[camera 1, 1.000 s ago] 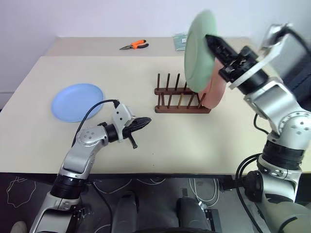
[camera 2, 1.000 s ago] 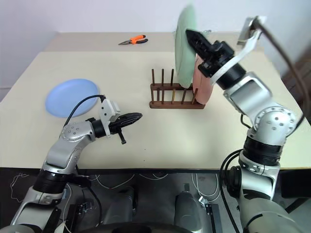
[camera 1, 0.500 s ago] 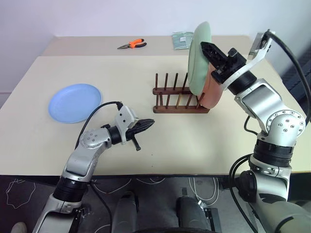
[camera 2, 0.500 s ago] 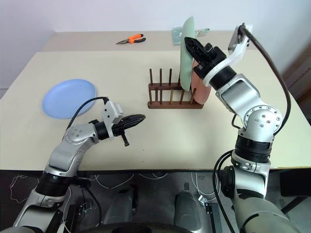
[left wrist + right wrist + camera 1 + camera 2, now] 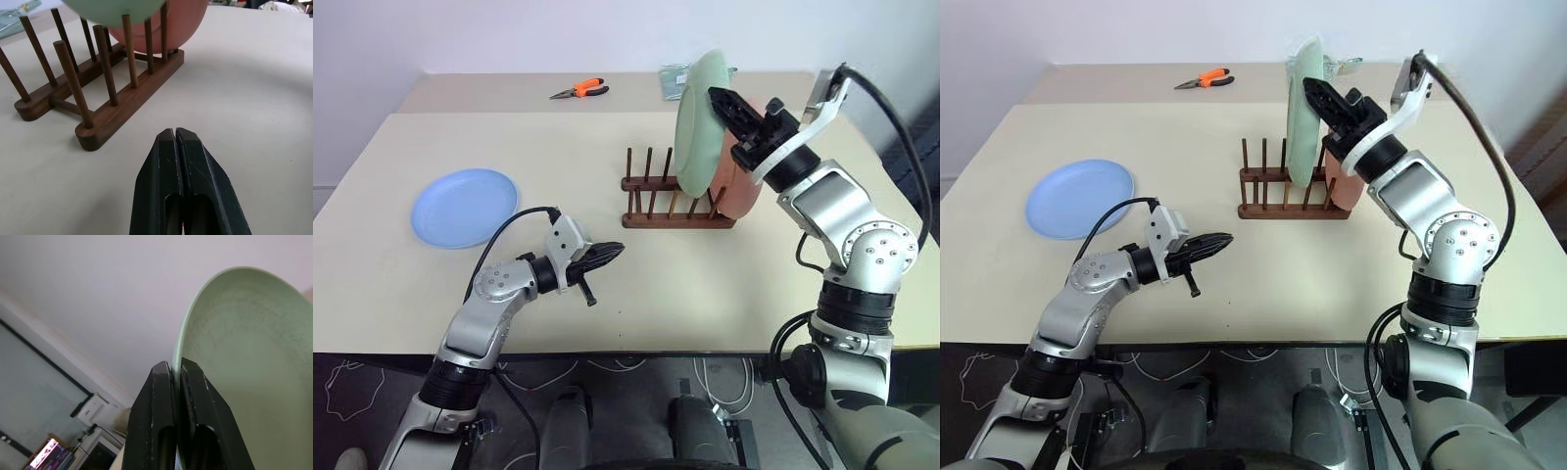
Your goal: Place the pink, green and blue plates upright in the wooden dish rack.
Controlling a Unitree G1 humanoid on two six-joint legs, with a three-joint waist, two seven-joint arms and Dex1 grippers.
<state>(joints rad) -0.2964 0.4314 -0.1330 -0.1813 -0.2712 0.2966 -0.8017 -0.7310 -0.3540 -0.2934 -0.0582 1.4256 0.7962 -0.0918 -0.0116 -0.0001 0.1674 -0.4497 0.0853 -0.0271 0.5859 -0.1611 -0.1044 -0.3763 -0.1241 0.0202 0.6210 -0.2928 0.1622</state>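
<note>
My right gripper point(image 5: 717, 98) is shut on the rim of the green plate point(image 5: 695, 122) and holds it upright over the wooden dish rack point(image 5: 651, 215). The plate's lower edge is down among the peg tops, just left of the pink plate point(image 5: 744, 186). That pink plate stands upright in the rack's right end. The blue plate point(image 5: 463, 206) lies flat on the table at the left. My left gripper point(image 5: 612, 250) is shut on nothing, low over the table in front of the rack's left end and pointing toward the rack point(image 5: 98, 132).
Orange pliers point(image 5: 582, 91) and a pale green packet point(image 5: 674, 80) lie at the back of the beige table point(image 5: 705, 284). The rack's left slots hold nothing. Open tabletop lies between the blue plate and the rack.
My right gripper has carried the green plate left and down toward the rack's pegs, beside the pink plate. The left arm has stayed where it was.
</note>
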